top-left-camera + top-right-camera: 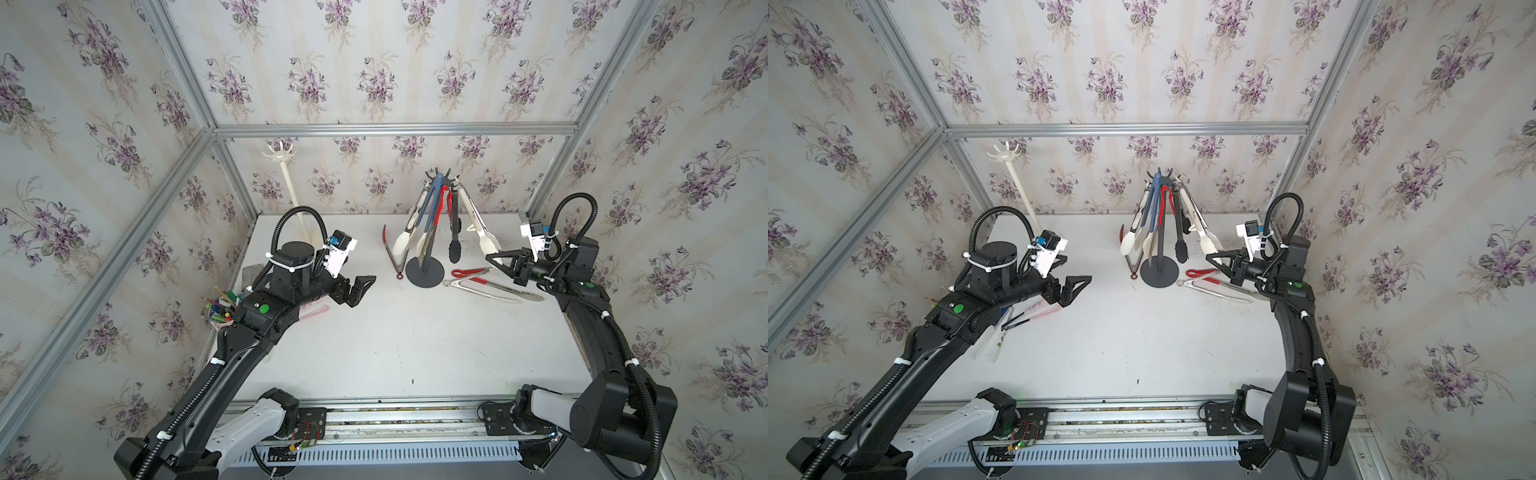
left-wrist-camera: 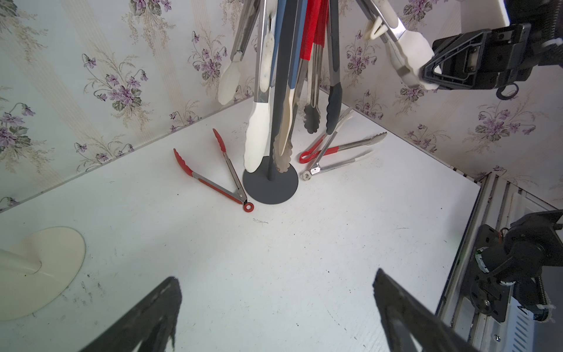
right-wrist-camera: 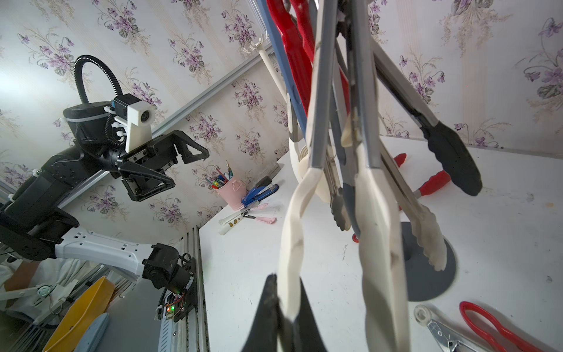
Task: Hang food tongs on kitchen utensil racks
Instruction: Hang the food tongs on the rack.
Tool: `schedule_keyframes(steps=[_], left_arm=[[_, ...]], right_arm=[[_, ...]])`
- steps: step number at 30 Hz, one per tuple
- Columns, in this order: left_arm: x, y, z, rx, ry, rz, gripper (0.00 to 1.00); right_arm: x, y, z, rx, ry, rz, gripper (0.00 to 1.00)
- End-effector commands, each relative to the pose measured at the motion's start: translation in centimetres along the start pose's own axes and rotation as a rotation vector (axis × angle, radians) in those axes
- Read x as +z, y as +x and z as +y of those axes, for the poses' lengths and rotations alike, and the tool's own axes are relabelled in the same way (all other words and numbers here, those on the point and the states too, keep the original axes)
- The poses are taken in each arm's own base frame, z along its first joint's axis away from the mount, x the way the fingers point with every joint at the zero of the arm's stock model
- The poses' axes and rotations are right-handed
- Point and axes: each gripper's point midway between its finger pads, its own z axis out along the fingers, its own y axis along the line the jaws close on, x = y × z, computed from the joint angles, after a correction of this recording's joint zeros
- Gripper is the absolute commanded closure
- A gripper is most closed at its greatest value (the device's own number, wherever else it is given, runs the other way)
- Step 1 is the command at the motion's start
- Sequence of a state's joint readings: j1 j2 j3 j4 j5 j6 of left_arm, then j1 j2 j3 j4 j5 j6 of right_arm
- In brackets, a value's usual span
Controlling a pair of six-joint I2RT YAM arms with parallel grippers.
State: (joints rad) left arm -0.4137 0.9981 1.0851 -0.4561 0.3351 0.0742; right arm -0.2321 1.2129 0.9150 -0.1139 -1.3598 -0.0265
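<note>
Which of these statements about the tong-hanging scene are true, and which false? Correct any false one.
1. Several tongs hang on the cream-white rack. False: its hooks are bare; the hung tongs are all on the dark grey rack.
2. The right gripper is shut on one tip of the white-tipped tongs, which hang from the dark grey rack. True.
3. The left gripper holds the red-tipped tongs. False: it is open and empty above the table; those tongs lie flat beside the dark grey rack's base.
4. More tongs lie on the table on the other side of that base. True.
</note>
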Motion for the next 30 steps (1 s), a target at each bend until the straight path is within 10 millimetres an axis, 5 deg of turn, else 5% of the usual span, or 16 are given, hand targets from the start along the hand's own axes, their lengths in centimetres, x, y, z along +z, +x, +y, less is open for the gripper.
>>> schedule_keyframes(steps=[1,5,10,14,21,30], left_arm=[[0.0,-0.6,-0.1,0.008,0.004,-0.026,0.01],[-0.1,-0.6,-0.1,0.006,0.005,-0.026,0.01],[-0.2,-0.7,-0.1,0.009,0.002,-0.030,0.01],[-0.2,-0.8,-0.1,0.009,0.003,-0.032,0.01],[-0.3,-1.2,0.1,0.005,-0.008,-0.040,0.01],[-0.2,-1.4,0.9,-0.030,-0.052,-0.039,0.01]], right_arm=[[0.1,0.2,0.2,-0.029,-0.007,0.002,1.00],[0.0,0.2,-0.5,-0.023,0.037,0.002,0.97],[-0.1,-0.3,-1.3,-0.010,0.083,-0.002,0.59],[-0.3,-1.1,-2.0,-0.029,0.150,-0.009,0.41],[-1.9,-3.3,-4.2,-0.100,0.401,-0.079,0.25],[-2.8,-4.3,-3.0,-0.109,0.445,-0.148,0.08]])
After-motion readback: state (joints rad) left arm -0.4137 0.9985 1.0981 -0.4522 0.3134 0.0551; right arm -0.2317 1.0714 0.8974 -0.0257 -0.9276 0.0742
